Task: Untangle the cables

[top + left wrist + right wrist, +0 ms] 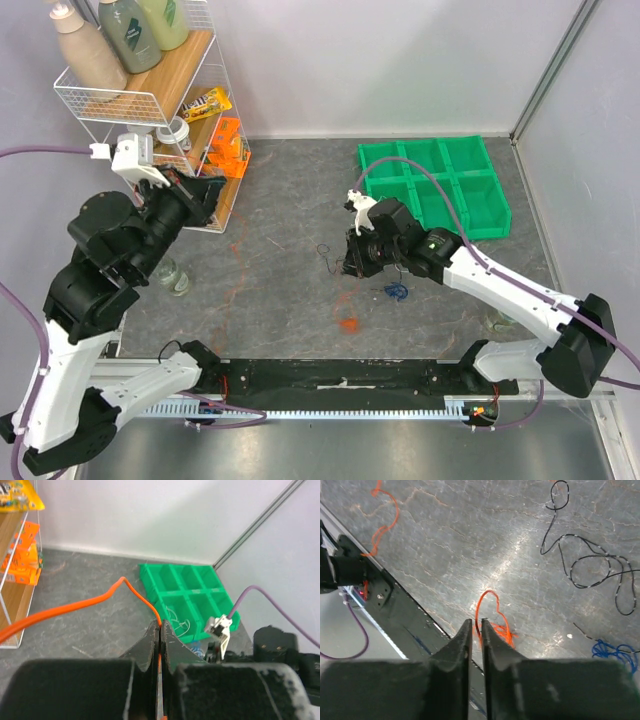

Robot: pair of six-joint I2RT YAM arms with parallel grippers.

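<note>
My left gripper (210, 192) (160, 625) is raised near the shelf and shut on the orange cable (90, 602), which arcs from its tips out to the left. The rest of that cable trails across the left of the table, away from a small orange bunch (348, 325) (502, 632). One loop rises from the bunch into the tips of my right gripper (352, 262) (476, 622), which is shut on it with only a slim gap. A loopy black cable (592, 572) (325, 255) and a blue bunch (612, 652) (397, 292) lie nearby. A white cable (175, 617) sits in the green bin (150, 572).
A green compartment bin (480, 215) stands at the back right. A wire shelf (130, 95) with bottles and orange packets (228, 150) stands at the back left, with a glass jar (172, 275) near it. A black rail (340, 375) runs along the front edge.
</note>
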